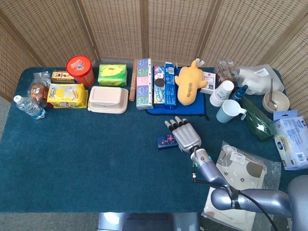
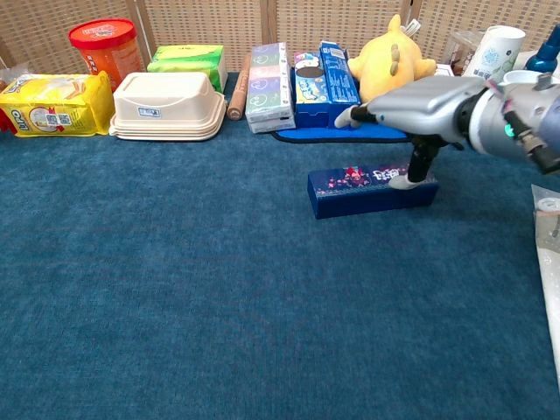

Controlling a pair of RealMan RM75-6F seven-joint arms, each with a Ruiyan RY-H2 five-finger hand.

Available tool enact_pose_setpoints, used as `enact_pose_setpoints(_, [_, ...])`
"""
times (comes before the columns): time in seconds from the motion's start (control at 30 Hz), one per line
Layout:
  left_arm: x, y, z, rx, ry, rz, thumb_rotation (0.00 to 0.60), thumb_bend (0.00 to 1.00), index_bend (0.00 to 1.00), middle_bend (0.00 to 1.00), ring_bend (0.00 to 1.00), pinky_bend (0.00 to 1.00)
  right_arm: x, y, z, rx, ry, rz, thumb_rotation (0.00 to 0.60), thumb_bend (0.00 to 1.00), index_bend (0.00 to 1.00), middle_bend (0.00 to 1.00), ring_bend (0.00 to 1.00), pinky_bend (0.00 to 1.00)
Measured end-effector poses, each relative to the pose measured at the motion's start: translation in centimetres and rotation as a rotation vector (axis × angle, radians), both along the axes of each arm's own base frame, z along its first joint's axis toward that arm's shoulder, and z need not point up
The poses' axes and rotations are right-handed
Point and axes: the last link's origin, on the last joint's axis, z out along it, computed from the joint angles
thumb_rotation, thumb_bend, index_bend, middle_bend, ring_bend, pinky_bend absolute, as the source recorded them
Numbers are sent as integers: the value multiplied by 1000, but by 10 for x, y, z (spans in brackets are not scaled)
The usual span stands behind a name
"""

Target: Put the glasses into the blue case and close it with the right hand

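Observation:
The blue glasses case [image 2: 372, 187] [image 1: 165, 141] lies shut and flat on the blue tablecloth, right of centre. No glasses show in either view. My right hand [image 2: 418, 105] [image 1: 186, 134] hovers over the case's right half with its fingers stretched out straight and level above the lid. Only the thumb reaches down and touches the case near its right end. My left hand appears in neither view.
Along the back stand a red tub [image 1: 79, 68], a beige lunch box [image 2: 168, 103], tissue packs [image 2: 269, 86], a biscuit box [image 2: 320, 77] and a yellow plush [image 2: 390, 65]. Paper cups [image 1: 221, 91] and a mug [image 1: 229, 111] stand at the right. A plastic bag [image 1: 241, 176] lies front right.

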Motion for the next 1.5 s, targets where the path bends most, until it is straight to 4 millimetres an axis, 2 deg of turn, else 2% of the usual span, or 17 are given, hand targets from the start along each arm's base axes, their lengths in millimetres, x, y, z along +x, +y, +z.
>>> enact_pose_setpoints(0.2, [-4, -2, -9, -75, 25, 68, 600, 350, 179, 120, 42, 162, -11, 9, 35, -79, -34, 3, 600, 302, 112, 154, 86, 182])
enact_pose_setpoints(0.4, [0, -1, -15, -134, 41, 129, 600, 350, 182, 132, 46, 161, -37, 28, 70, -198, -65, 8, 600, 297, 210, 210, 134, 182])
enact_pose_setpoints(0.6, [8, 5, -23, -156, 56, 114, 600, 351, 182, 134, 48, 159, -73, 63, 104, -328, -100, 10, 600, 296, 253, 249, 165, 184])
enact_pose_setpoints(0.77, [17, 10, -31, -165, 55, 99, 600, 351, 180, 134, 49, 150, -106, 104, 127, -418, -131, -25, 600, 295, 290, 268, 178, 184])
enact_pose_setpoints(0.9, [26, 10, -36, -171, 82, 86, 600, 351, 173, 133, 50, 138, -124, 134, 136, -467, -142, -69, 600, 296, 294, 268, 178, 184])
enact_pose_setpoints(1.13, [47, 3, -53, -205, 121, 80, 600, 350, 173, 134, 52, 128, -146, 177, 137, -515, -153, -153, 600, 294, 326, 271, 183, 182])
enact_pose_setpoints(1.27, [57, -1, -57, -202, 135, 65, 600, 351, 173, 134, 54, 126, -159, 190, 138, -538, -121, -183, 600, 296, 326, 276, 185, 182])
enact_pose_setpoints(1.5, [67, -4, -59, -196, 137, 54, 600, 350, 173, 134, 53, 121, -166, 193, 139, -531, -136, -178, 600, 295, 324, 274, 185, 182])
